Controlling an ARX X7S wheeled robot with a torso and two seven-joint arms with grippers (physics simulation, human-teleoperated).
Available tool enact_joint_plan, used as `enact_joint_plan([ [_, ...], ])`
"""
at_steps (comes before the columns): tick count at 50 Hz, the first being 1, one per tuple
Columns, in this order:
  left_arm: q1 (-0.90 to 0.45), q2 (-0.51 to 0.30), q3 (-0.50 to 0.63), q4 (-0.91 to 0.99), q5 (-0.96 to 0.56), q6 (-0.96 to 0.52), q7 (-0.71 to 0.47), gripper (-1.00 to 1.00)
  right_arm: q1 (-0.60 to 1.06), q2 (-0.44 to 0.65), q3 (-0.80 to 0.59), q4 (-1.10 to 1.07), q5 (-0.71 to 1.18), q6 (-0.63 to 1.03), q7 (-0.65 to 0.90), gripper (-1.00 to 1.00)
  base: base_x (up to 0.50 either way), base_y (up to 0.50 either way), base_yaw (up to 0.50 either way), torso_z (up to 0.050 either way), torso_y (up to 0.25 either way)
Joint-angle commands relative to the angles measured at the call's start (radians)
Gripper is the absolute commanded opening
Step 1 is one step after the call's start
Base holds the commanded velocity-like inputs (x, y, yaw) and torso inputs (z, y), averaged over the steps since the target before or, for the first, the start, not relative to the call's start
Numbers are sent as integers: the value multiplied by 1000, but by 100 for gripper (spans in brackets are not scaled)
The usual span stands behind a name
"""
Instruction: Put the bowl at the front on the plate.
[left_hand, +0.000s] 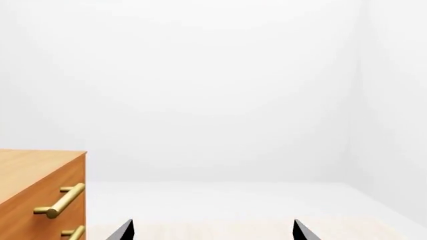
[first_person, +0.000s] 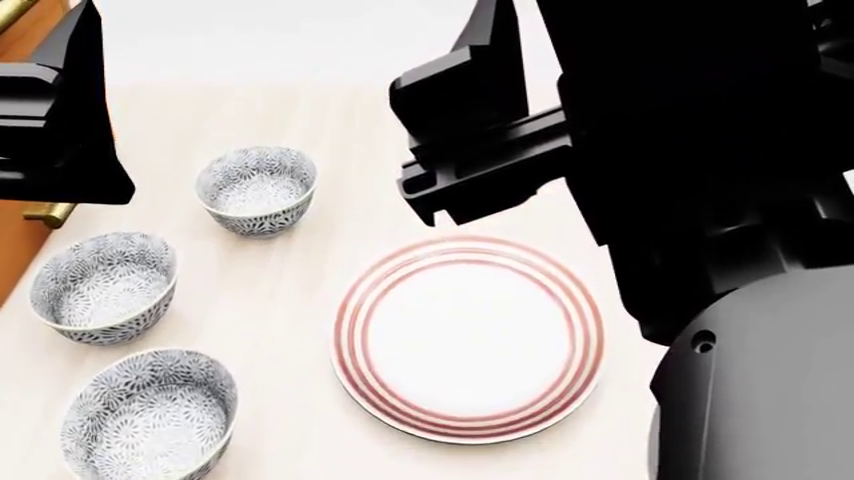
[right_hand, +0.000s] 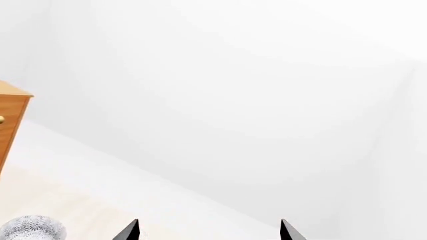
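Observation:
Three alike floral bowls stand in a row at the left of the head view. The bowl at the front (first_person: 150, 415) is the one nearest me, empty and upright. The red-ringed white plate (first_person: 467, 337) lies bare to its right, apart from it. My left gripper (left_hand: 213, 231) is open, its fingertips wide apart over the pale tabletop with nothing between them. My right gripper (right_hand: 209, 231) is open too and holds nothing. One of the bowls (right_hand: 32, 228) peeps into the right wrist view; I cannot tell which. Both arms hang above the table, away from the bowls.
The middle bowl (first_person: 104, 286) and the far bowl (first_person: 256, 189) stand behind the front one. A wooden dresser (left_hand: 37, 175) with brass handles (left_hand: 61, 200) borders the table on the left. My right arm (first_person: 694, 150) looms over the plate's far right side.

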Motion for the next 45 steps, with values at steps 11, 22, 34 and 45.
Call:
enact_joint_plan([
  [11,6,-11,15,1,10,19,10,100,-4,22,-8,-11,6,-22,2,100,82,0,0,0,0],
  [22,9,-21,18,1,12,29,15,100,0,19,-18,-9,-1,-27,-4,100,83,0,0,0,0],
  [34,13,-29,23,3,18,39,20,100,-2,22,-23,-12,-9,-36,-12,100,83,0,0,0,0],
  [45,18,-31,33,4,27,46,26,100,-7,29,-26,-17,-14,-44,-17,100,85,0,0,0,1],
])
